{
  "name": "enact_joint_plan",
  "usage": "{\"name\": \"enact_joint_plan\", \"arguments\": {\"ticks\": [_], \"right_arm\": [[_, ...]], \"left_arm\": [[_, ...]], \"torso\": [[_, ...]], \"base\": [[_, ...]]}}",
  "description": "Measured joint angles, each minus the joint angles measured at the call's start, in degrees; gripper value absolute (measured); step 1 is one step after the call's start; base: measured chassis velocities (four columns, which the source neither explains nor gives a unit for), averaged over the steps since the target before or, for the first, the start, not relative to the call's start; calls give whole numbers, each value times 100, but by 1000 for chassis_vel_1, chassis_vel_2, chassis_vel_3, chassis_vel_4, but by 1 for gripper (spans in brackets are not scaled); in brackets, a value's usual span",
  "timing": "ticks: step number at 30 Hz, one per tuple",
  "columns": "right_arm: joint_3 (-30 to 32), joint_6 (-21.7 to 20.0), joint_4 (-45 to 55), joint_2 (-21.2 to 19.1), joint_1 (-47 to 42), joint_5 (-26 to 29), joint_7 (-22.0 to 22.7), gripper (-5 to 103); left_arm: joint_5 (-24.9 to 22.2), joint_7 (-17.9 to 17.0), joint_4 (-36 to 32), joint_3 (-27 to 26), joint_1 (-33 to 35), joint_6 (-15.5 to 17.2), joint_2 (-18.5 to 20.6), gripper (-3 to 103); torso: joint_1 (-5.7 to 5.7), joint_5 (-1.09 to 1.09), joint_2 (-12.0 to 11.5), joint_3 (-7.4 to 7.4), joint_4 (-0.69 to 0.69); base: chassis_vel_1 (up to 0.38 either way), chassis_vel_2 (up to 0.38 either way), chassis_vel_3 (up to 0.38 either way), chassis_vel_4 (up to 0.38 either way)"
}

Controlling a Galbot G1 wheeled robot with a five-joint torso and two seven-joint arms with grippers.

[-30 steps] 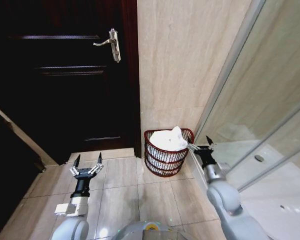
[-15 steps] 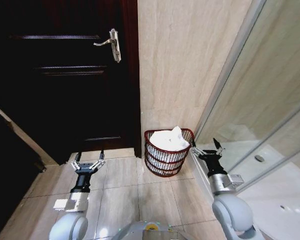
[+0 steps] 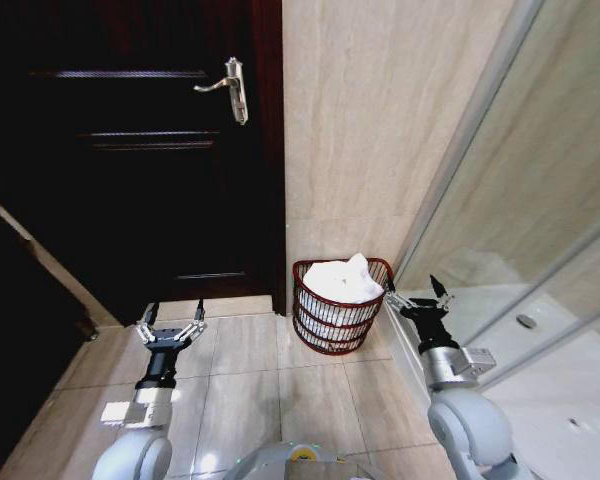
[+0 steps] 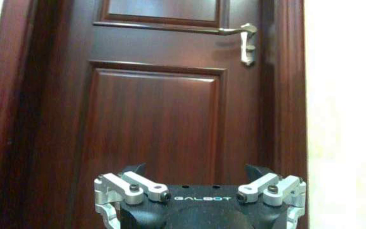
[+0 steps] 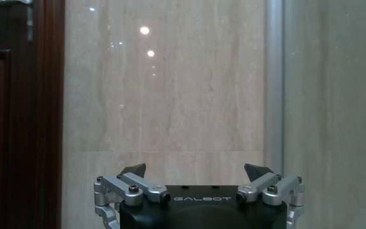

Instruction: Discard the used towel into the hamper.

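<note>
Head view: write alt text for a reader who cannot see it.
A white towel fills the reddish-brown hamper against the tiled wall, beside a dark door. The open right hand hovers beside the hamper; the open left hand waits over the floor.

Right end effector, fingers spread, facing beige tiled wall.

Head view: high, looking down at floor corner, door left. Left wrist view: low, faces door close. Right wrist view: faces tiled wall, door edge shared.
</note>
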Motion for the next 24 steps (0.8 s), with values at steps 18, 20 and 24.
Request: {"name": "enact_joint_plan", "arguments": {"ticks": [18,20,24], "right_arm": [[13,-450,-19,-46,141,-25,-114,100],[-2,-465,-19,-57,143,-30,-114,100],[-56,-490,-11,-61,150,-57,-114,100]], "left_arm": [[22,-50,246,38,-150,-166,-91,100],[22,-53,252,34,-150,-167,-93,100],[23,-55,256,34,-163,-174,-96,100]], "torso": [[0,0,0,0,0],[0,0,0,0,-1],[0,0,0,0,0]], "base": [[14,16,17,16],[0,0,0,0],[0,0,0,0]]}}
